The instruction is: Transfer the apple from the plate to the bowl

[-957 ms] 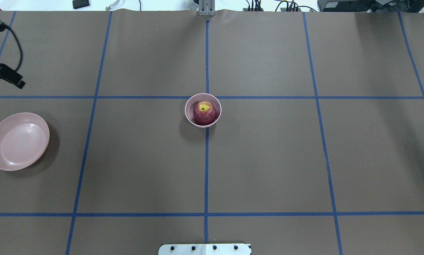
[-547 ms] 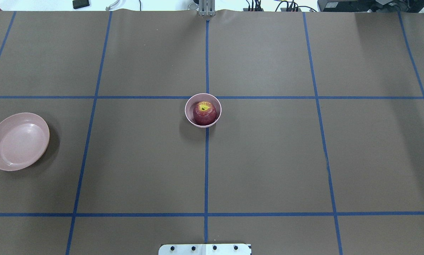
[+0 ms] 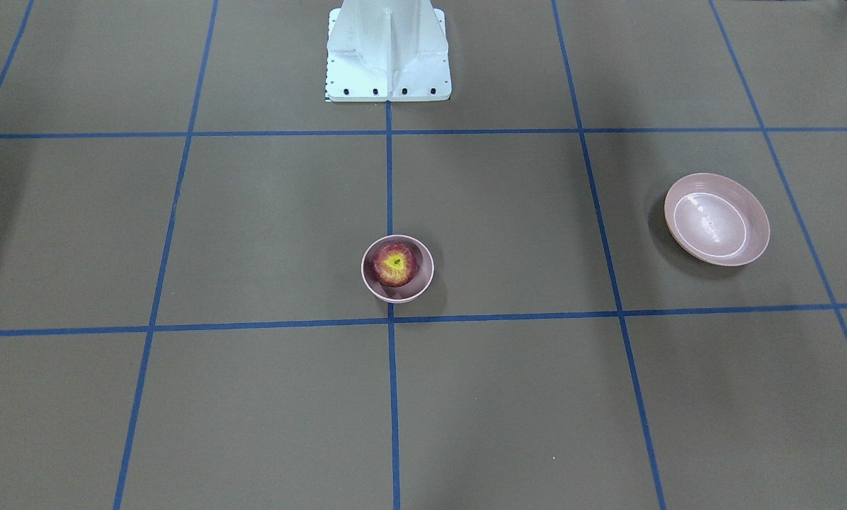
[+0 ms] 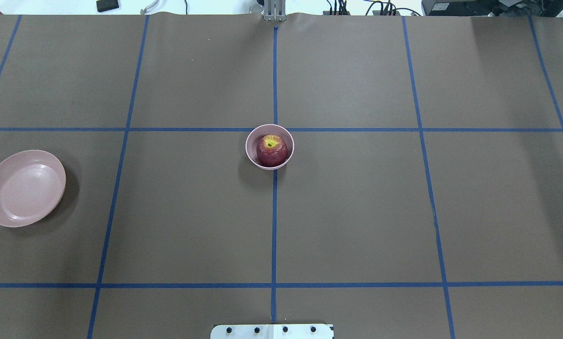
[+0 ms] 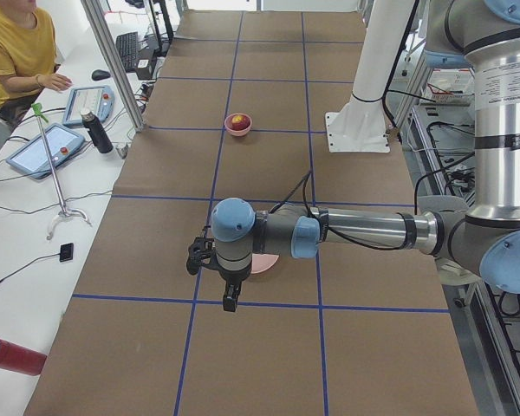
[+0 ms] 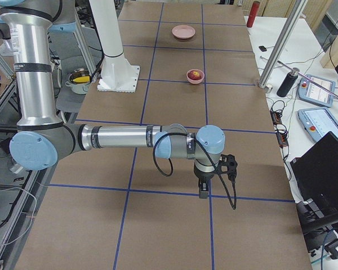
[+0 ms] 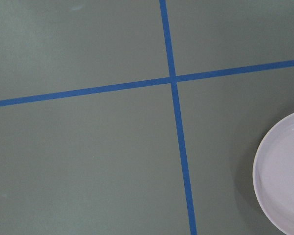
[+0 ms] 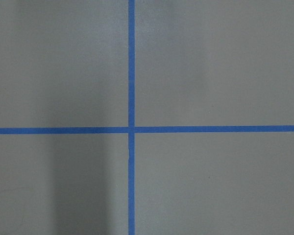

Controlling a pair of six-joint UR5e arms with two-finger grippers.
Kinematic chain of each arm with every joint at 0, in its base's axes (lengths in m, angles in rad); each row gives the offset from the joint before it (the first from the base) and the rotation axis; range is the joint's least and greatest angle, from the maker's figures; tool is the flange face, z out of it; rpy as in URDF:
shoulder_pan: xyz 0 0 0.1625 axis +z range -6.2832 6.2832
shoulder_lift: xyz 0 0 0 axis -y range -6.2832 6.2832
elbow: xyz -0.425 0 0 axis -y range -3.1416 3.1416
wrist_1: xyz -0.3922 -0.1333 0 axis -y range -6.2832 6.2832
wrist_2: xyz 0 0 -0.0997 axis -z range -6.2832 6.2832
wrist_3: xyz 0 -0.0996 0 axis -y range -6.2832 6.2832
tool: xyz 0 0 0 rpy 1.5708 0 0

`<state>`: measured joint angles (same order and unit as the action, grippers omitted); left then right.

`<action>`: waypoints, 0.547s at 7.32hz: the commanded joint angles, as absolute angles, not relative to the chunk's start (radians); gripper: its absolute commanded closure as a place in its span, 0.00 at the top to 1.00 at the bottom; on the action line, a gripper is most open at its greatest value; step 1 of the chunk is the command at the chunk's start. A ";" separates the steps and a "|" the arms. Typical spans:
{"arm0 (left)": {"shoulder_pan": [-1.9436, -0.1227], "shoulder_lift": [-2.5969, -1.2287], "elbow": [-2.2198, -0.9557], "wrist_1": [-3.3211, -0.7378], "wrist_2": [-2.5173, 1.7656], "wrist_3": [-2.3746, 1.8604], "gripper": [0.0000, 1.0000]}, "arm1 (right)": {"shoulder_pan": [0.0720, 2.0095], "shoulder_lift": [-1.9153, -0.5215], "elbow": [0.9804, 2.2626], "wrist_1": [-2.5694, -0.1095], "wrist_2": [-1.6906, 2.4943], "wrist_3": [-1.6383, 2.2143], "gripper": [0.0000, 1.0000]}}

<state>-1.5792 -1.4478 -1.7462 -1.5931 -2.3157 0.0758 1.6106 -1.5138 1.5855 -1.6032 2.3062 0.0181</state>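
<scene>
apple (image 4: pixel 271 150) in the bowl (image 4: pixel 249 143); plate (image 4: pixel 23 188) well apart; left gripper (image 5: pixel 230 303), right gripper (image 6: pixel 203 192): cannot tell if parted

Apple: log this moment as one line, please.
apple: in bowl | plate: empty | left gripper: state unclear | right gripper: state unclear | task: looks done
</scene>
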 commanded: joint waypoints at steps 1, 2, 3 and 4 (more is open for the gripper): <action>-1.580 -1.439 -1.761 -1.601 -2.319 0.078 0.98 | 1.609 -1.513 1.586 -1.603 2.309 0.021 1.00; -1.582 -1.433 -1.772 -1.601 -2.342 0.078 0.98 | 1.609 -1.511 1.588 -1.603 2.309 0.021 1.00; -1.580 -1.433 -1.770 -1.601 -2.347 0.078 0.98 | 1.609 -1.511 1.591 -1.603 2.309 0.023 1.00; -1.580 -1.433 -1.764 -1.601 -2.345 0.078 0.98 | 1.608 -1.511 1.591 -1.603 2.310 0.023 1.00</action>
<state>-1.5806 -1.4337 -1.7675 -1.6010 -2.3419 0.0782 1.6088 -1.5113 1.5895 -1.6030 2.3089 0.0223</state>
